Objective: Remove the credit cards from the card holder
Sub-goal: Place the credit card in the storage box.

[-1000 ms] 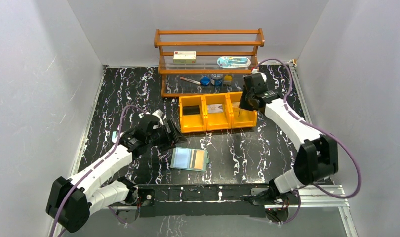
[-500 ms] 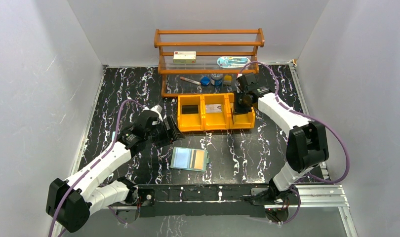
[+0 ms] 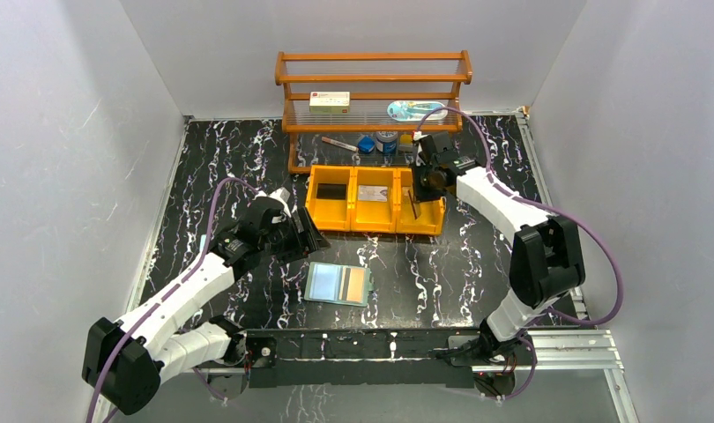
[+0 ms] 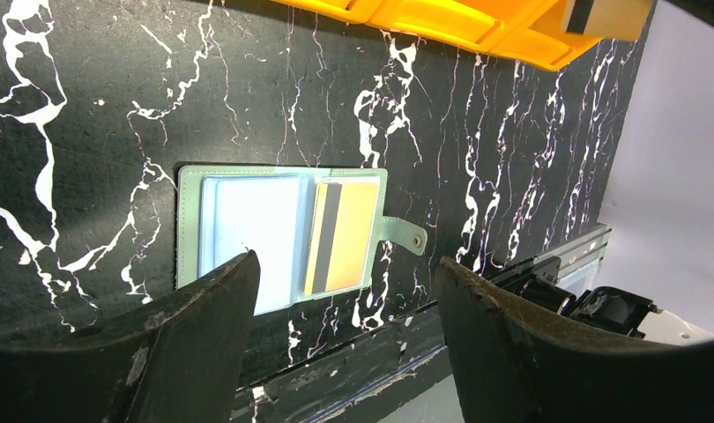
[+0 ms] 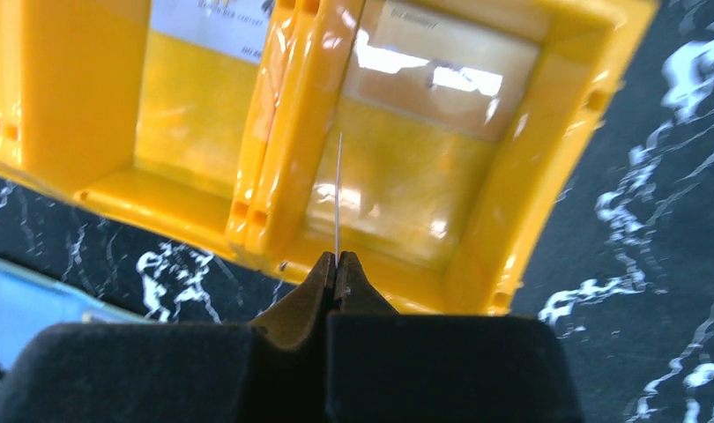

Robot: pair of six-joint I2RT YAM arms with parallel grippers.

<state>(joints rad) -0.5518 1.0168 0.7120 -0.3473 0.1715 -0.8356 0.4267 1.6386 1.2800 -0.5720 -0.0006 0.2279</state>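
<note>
Hovering left gripper (image 4: pixel 343 264): we see it barely moved over the last second, fingers spread with nothing between them, poised above the holder (image 3: pixel 338 284).
Holder place: unmoved, it lies open and flat on the table (image 3: pixel 477 264), lower centre of the overhead frame.
Bins (image 3: pixel 353 223): the row has slid toward the left of the overhead frame as the right arm swung in over it.
Right gripper (image 5: pixel 336 264): it now hangs over the rightmost compartment, upper right of centre, its tips pressed together and pinching the held card (image 5: pixel 338 194) by one edge.
Meaning: we judge this card is about to be dropped. The tan card (image 4: pixel 343 236) looks to be the only one left to draw, and the left gripper is already placed for it.
Holder make: a soft sage-green bifold with smooth pale blue pockets and a small snap tab on its right side.
Tan card make: stiff, flat and slightly glossy, with a dark stripe down its left side. It is tucked in the right pocket.
Bins make: glossy moulded orange plastic in three compartments, with a dark card (image 3: pixel 333 190) in the left one and a pale card (image 3: pixel 371 192) in the middle one.
Held card make: seen edge-on, it shows only as a thin straight line.
Table make: matte black with white marble veining.
</note>
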